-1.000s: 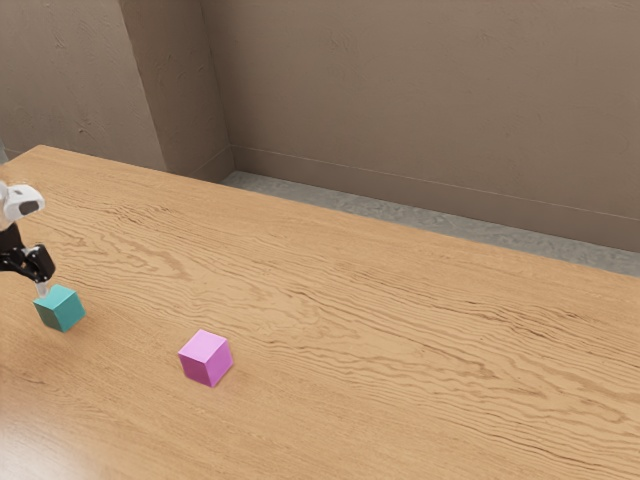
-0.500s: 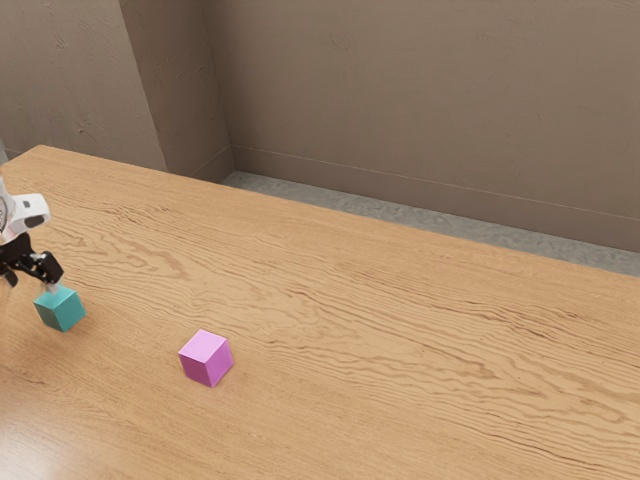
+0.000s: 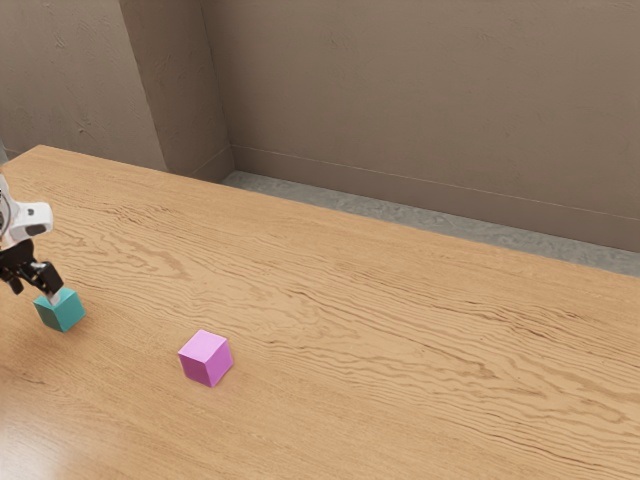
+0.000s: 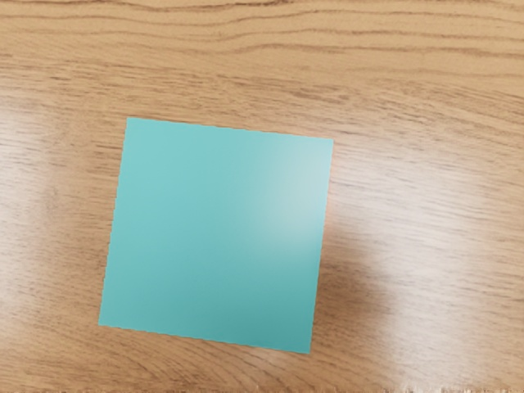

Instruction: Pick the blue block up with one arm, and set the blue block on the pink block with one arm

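The blue block (image 3: 62, 311) is a teal cube resting on the wooden table (image 3: 400, 320) near the exterior view's left edge. My gripper (image 3: 33, 291) hangs just above it and slightly to its left, fingers spread apart and open, with one fingertip (image 3: 48, 295) at the cube's top corner. In the wrist view the cube's top face (image 4: 217, 233) lies flat directly under my hand. The pink block (image 3: 206, 357) sits on the table to the right of the blue block, apart from it and nearer the front.
The table's left edge runs close behind my hand. A brown wall (image 3: 420, 90) and a strip of grey floor (image 3: 420, 215) lie beyond the table's far edge. Bare wood stretches to the exterior view's right.
My hand has turned and come down a little closer to the blue block. Neither block has moved.
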Motion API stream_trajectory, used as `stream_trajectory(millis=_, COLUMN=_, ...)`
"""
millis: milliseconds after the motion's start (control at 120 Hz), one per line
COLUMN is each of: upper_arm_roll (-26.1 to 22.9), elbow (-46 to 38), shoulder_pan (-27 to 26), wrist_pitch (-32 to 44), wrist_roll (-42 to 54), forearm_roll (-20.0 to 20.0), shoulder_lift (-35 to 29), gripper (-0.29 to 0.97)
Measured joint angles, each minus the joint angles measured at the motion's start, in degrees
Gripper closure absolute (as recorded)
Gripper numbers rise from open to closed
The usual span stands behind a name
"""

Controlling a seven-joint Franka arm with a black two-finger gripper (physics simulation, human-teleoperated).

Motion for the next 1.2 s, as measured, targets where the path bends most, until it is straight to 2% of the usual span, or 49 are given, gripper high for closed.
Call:
stream_trajectory(millis=242, upper_arm_roll=-0.05, elbow=0.36, shoulder_pan=-0.09, wrist_pitch=-3.82, wrist_roll=0.55, forearm_roll=0.75, shoulder_lift=0.13, gripper=0.0)
stream_trajectory(millis=450, upper_arm_roll=-0.13, elbow=4.39, shoulder_pan=-0.17, wrist_pitch=-5.26, wrist_roll=0.74, forearm_roll=1.06, shoulder_lift=3.74, gripper=0.0)
stream_trajectory(millis=808, upper_arm_roll=-0.38, elbow=9.74, shoulder_pan=-0.34, wrist_pitch=-5.9, wrist_roll=1.03, forearm_roll=1.02, shoulder_lift=8.94, gripper=0.0)
stream_trajectory(millis=1200, upper_arm_roll=-0.39, elbow=10.51, shoulder_pan=-0.2, wrist_pitch=-4.63, wrist_roll=3.43, forearm_roll=0.75, shoulder_lift=10.68, gripper=0.0)
